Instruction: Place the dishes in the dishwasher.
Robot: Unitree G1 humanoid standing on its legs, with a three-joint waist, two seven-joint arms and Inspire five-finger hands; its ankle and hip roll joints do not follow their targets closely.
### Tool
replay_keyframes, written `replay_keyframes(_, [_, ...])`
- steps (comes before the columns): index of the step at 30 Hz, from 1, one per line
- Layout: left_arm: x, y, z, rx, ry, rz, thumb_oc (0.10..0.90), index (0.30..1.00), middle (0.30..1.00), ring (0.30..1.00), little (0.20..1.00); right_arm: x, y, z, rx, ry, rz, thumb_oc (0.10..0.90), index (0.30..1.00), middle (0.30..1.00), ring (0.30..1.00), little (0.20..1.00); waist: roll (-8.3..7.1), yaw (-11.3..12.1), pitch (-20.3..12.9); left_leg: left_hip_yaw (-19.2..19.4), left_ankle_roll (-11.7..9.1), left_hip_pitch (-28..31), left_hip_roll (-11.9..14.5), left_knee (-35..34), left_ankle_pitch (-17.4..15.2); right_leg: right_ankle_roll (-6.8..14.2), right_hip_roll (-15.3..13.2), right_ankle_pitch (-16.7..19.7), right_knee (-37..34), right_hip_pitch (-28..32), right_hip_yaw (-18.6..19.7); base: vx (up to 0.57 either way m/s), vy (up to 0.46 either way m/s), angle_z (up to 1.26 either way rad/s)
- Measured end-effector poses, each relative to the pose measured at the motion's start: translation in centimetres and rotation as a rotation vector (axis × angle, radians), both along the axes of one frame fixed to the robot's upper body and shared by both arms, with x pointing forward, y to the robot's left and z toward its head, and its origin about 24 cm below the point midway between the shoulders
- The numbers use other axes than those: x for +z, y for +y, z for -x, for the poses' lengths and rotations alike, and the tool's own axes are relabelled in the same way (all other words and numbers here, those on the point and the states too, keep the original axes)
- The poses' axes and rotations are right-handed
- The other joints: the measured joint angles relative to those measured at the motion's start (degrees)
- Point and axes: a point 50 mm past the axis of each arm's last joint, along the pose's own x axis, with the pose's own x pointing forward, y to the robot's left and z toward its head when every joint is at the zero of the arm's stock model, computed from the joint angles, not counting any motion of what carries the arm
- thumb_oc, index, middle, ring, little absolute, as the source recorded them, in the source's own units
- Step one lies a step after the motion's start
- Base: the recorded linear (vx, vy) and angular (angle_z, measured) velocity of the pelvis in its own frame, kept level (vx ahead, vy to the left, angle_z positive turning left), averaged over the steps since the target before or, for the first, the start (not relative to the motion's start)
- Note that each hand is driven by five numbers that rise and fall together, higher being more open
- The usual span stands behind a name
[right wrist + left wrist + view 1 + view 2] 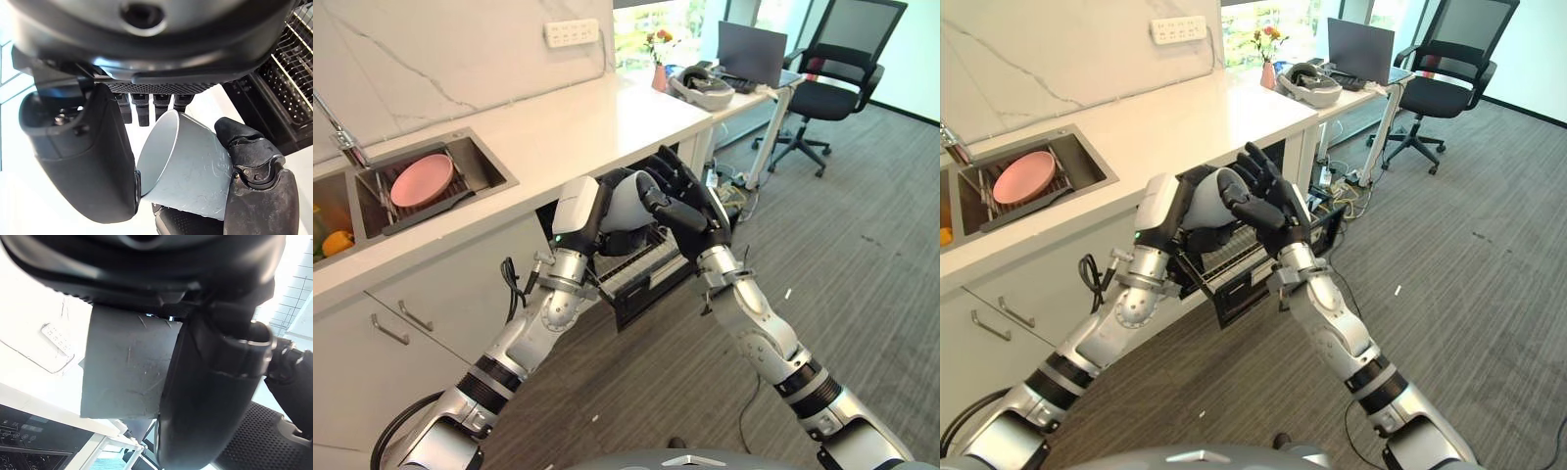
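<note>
Pale grey bowl gripped by curled left hand above open dishwasher rack. Right hand spread wide, touching bowl. Pink plate resting in sink.

You see a marble wall behind the white worktop. Grey carpet spreads beyond; an office chair stands by bright windows.

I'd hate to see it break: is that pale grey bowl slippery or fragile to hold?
The pale grey bowl looks matte and scuffed, so probably not very slippery between the left hand and right hand. It seems rigid, likely breakable if dropped.
</note>
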Motion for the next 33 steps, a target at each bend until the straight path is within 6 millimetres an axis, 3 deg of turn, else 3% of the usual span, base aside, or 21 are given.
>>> replay_keyframes(5, [0.2, 0.6, -0.2, 0.021, -0.017, -0.039, 0.4, 0.3, 0.3, 0.3, 0.3, 0.6, 0.0, -0.4, 0.022, -0.037, 0.058, 0.8, 0.9, 0.9, 0.9, 0.9, -0.31, 0.14, -0.02, 0.03, -0.05, 0.01, 0.05, 0.0, -0.03, 0.01, 0.05, -0.01, -0.09, -0.02, 0.04, 0.0, 0.0, -0.01])
replay_keyframes(15, [0.2, 0.8, -0.3, 0.047, -0.036, -0.044, 0.4, 0.3, 0.3, 0.3, 0.3, 1.0, 0.4, -0.4, 0.018, -0.051, 0.004, 0.8, 0.9, 0.9, 0.9, 0.9, -0.19, -0.04, 0.05, 0.25, -0.06, 0.07, 0.09, 0.0, -0.04, 0.01, 0.08, -0.01, -0.09, -0.07, 0.21, 0.0, 0.0, 0.0])
replay_keyframes(33, [1.0, 1.4, -0.7, 0.105, -0.121, -0.072, 0.4, 0.3, 0.3, 0.3, 0.3, 1.7, 0.7, -0.2, 0.02, -0.116, 0.031, 0.8, 0.9, 0.9, 0.9, 0.9, 1.12, -0.44, 0.05, 0.38, -0.06, 0.24, 0.12, 0.0, -0.04, 0.01, 0.11, -0.01, -0.1, 0.01, 0.33, 0.0, 0.0, 0.0])
